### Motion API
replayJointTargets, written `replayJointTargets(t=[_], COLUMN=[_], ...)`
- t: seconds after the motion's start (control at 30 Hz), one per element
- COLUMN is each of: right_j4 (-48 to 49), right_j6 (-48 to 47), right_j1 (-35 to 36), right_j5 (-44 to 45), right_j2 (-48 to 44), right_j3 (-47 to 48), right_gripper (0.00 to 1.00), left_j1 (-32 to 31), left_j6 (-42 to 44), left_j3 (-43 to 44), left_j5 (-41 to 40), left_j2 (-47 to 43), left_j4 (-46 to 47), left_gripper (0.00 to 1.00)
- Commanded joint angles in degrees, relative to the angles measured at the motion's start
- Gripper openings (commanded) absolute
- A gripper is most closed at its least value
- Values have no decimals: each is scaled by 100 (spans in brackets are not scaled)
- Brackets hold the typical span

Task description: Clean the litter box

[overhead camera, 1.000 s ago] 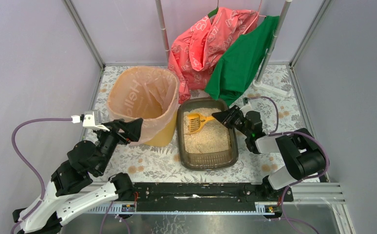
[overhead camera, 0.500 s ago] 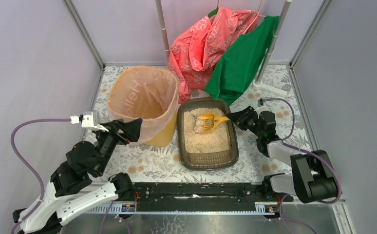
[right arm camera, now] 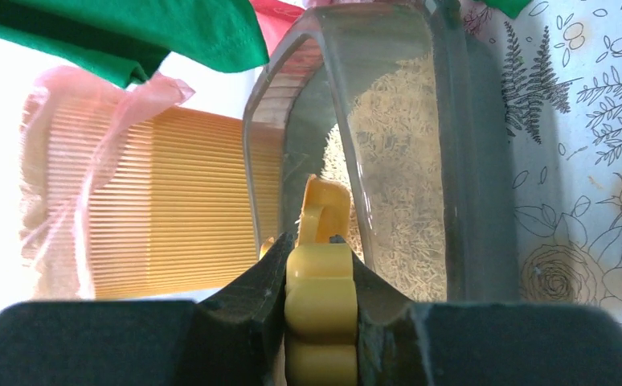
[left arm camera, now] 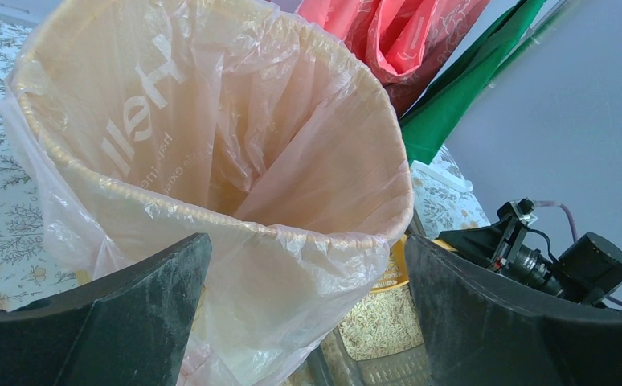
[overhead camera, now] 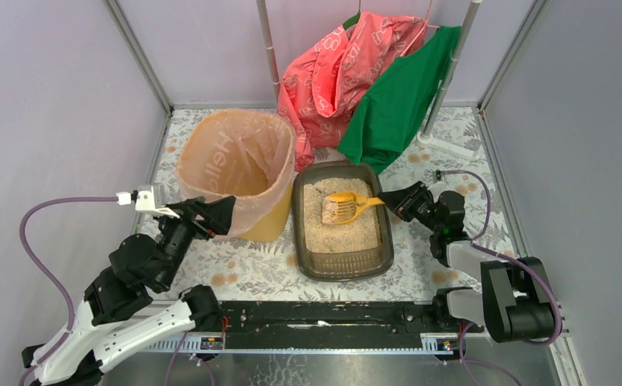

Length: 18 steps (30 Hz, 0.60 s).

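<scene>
The litter box (overhead camera: 386, 245) is a dark tray of beige granules in the middle of the table, right of the bin. A yellow scoop (overhead camera: 340, 207) has its head over the granules in the far half of the box. My right gripper (overhead camera: 394, 201) is shut on the scoop's handle (right arm camera: 320, 281) at the box's right rim (right arm camera: 468, 161). My left gripper (overhead camera: 218, 211) is open and empty at the near side of the yellow bin (overhead camera: 235, 161). Its jaws stand wide on either side of the peach liner (left arm camera: 211, 145).
A pink bag (overhead camera: 336, 68) and a green cloth (overhead camera: 396, 96) hang from a rack behind the litter box. The rack's white foot (overhead camera: 452, 145) lies at the back right. Grey walls close the table on three sides.
My right arm has drawn back to the right, pulling the scoop rightward and slightly nearer across the granules. The left arm has not moved.
</scene>
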Motion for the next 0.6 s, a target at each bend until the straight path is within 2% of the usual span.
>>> replayJointTargets(t=[0.0, 0.13, 0.3, 0.37, 0.47, 0.57], right_j4=[1830, 2850, 4148, 4588, 4570, 4490], right_j6=[1152, 1641, 2053, 2291, 2269, 2287], right_j1=[-376, -948, -821, -1020, -792, -1137], right_j5=[-727, -1099, -1334, -1464, -1473, -1472], right_j2=[237, 615, 1502, 1748, 1836, 1517], right_j3=[-211, -345, -269, -261, -107, -262], right_gripper=[0, 0, 0, 0, 0, 0], left_j1=[-38, -40, -36, -41, -33, -38], left_j6=[-17, -50, -146, -143, -154, -151], left_j3=[41, 62, 71, 98, 114, 147], left_j5=[26, 13, -35, -12, -16, 13], left_j2=[-68, -115, -77, -12, 46, 85], left_j4=[288, 214, 198, 239, 247, 275], left_gripper=[99, 99, 99, 99, 99, 99])
